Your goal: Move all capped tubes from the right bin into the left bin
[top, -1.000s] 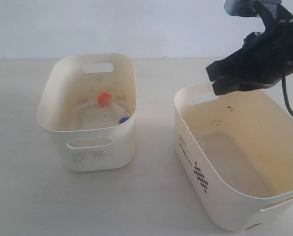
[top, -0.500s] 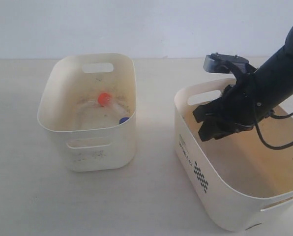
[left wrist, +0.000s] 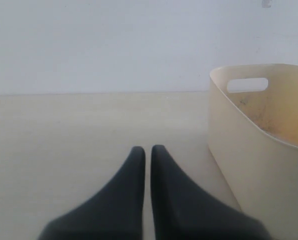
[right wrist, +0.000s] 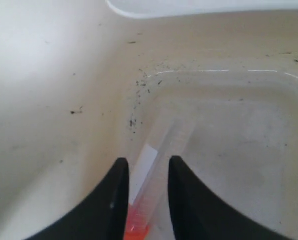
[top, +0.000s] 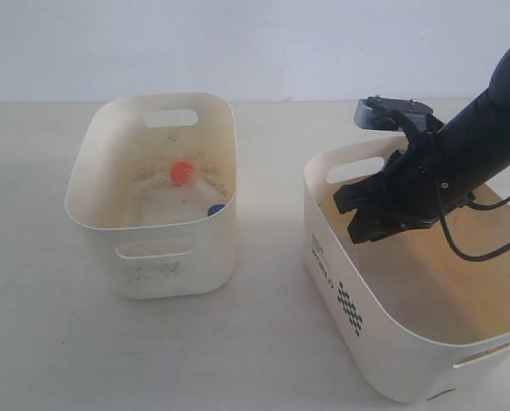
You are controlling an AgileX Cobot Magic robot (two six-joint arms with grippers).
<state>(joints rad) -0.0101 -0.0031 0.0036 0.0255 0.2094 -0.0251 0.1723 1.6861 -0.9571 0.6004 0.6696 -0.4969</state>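
Inside the right bin [top: 340, 287], printed with black dots, my right gripper [top: 364, 216] hangs low near the left wall. Its jaws stand open on either side of a clear capped tube [right wrist: 165, 147] with an orange cap [right wrist: 137, 228], which lies on the stained floor; a thin gap shows beside one finger. In the exterior view that tube is hidden. The left bin [top: 91, 154] holds two capped tubes, one with an orange cap [top: 182, 172] and one with a blue cap [top: 215, 209]. My left gripper [left wrist: 144, 148] is shut and empty above the table, beside the left bin [left wrist: 239, 160].
Both bins stand on a pale table [top: 263, 342] before a white wall. A strip of bare table separates them. Dark specks dot the right bin's floor and wall [right wrist: 134, 122]. A black cable [top: 482, 248] loops from the right arm over the bin.
The right arm came down from above the right bin's far rim into the bin. Its jaws went from shut to open around the tube. The tubes in the left bin lie as before.
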